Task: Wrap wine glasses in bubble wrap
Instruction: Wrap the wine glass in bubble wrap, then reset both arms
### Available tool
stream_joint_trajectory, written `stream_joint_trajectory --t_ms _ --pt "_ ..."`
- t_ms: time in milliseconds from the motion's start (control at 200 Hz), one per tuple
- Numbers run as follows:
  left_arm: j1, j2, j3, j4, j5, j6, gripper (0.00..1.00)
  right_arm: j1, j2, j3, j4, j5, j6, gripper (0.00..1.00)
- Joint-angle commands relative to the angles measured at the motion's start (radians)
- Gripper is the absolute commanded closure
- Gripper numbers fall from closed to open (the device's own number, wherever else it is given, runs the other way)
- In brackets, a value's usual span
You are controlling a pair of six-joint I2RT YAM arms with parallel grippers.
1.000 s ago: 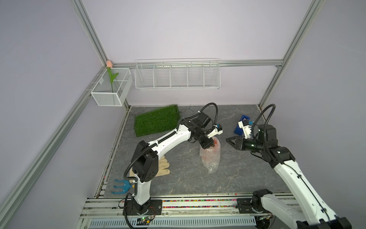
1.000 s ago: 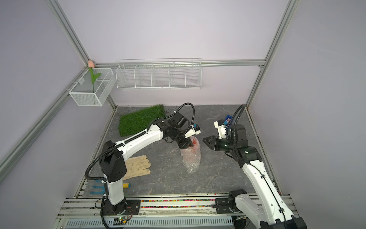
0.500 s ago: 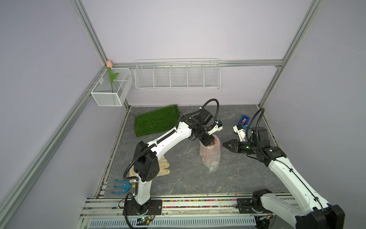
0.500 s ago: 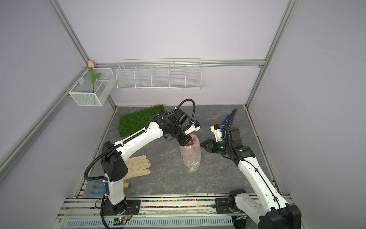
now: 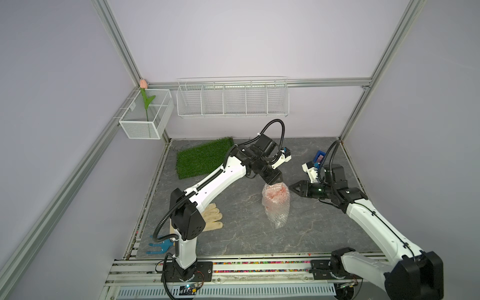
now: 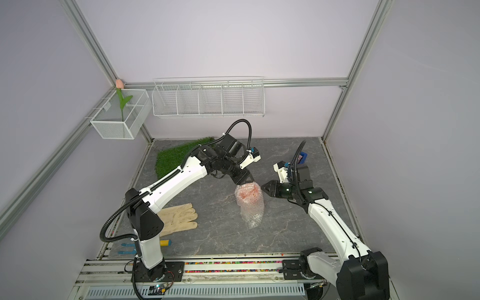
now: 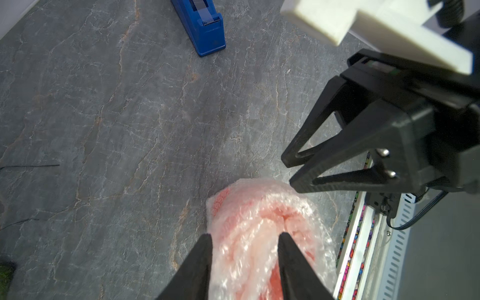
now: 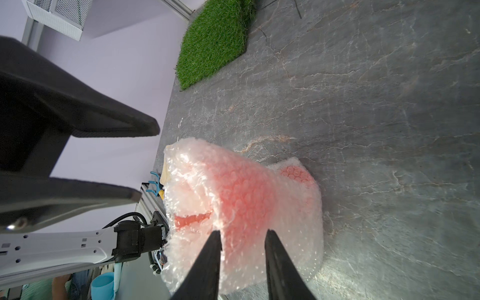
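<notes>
The wine glass (image 5: 275, 194) shows as a red-orange blur inside a crinkly bundle of bubble wrap (image 5: 277, 211) standing on the grey table, seen in both top views; the bubble wrap (image 6: 250, 207) covers it all round. My left gripper (image 5: 272, 181) hangs just over the bundle's top, open, its fingertips (image 7: 206, 237) straddling the wrap (image 7: 249, 249). My right gripper (image 5: 291, 186) points at the bundle's upper right side, open, with nothing between its jaws. In the right wrist view this gripper (image 8: 242, 231) faces the glass (image 8: 244, 197) through the wrap.
A green grass mat (image 5: 202, 161) lies at the back left. A blue tape dispenser (image 5: 319, 157) sits behind the right arm. A cream glove (image 5: 211, 220) and a blue hand rake (image 5: 159, 246) lie by the left arm's base. Wire baskets (image 5: 232, 100) hang on the walls.
My left gripper's jaws have spread apart over the top of the bundle. My right gripper has moved left, up to the bundle's side. The bundle stands about where it was.
</notes>
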Motion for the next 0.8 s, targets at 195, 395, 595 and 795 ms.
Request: stream_joint_trajectory --t_ms 195,395,595,795 --pt "0.209 -0.354 -0.439 0.481 -0.335 -0.322 0.45 -0.032 -0.032 0.053 -0.058 0.248 -0.09 0.59" --pt "0.41 -0.62 -0.979 0.942 -0.707 -0.348 0.1 -0.096 -0.01 0.075 0.02 0.526 -0.177 0.29" --pt "0.638 -0.642 -1.341 1.345 -0.78 -0.256 0.03 -0.138 -0.007 -0.178 0.433 0.782 -0.28 0.11" --pt "0.732 -0.542 -1.555 1.726 -0.788 -0.195 0.0 -0.197 0.091 -0.312 0.731 0.871 -0.347 0.11"
